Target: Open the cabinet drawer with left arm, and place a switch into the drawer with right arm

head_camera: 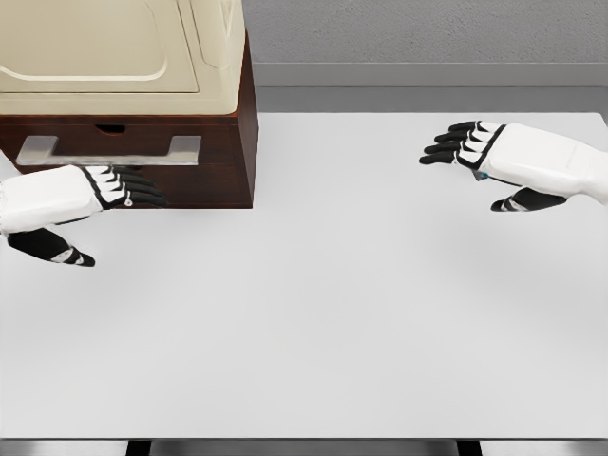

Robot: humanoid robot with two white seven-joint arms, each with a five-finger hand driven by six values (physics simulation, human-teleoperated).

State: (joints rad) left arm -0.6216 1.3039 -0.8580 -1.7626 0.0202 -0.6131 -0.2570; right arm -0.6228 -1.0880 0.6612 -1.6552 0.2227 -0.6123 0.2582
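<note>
White tabletop [313, 323] fills most of my head view, with a grey wall [427, 28] behind it and a darker strip where the table's far edge meets the wall.

Cabinet [242, 142] at far left: dark brown wood body, cream-coloured top section with rounded panels. Its drawer [85, 180] sits low on the front face and carries a flat grey handle [109, 150] running across it. I see no gap around the drawer front, so it reads as shut. A small dark notch shows just above the handle.

Left hand [81, 199] comes in from the left edge, white back with black fingers. Fingers are extended and lying side by side, tips pointing right, just below the handle and in front of the drawer face. From this angle I cannot tell whether the fingertips touch the wood or the handle. The thumb hangs down apart from the others, over the table. Nothing is gripped.

Right hand [503, 161] comes in from the right edge, over the far right part of the table, well apart from the cabinet. Fingers straight, close together, pointing left; thumb dropped below the palm. It holds the small switch.

Switch: a bit of it shows blue under the right hand's fingers, the rest hidden.
</note>
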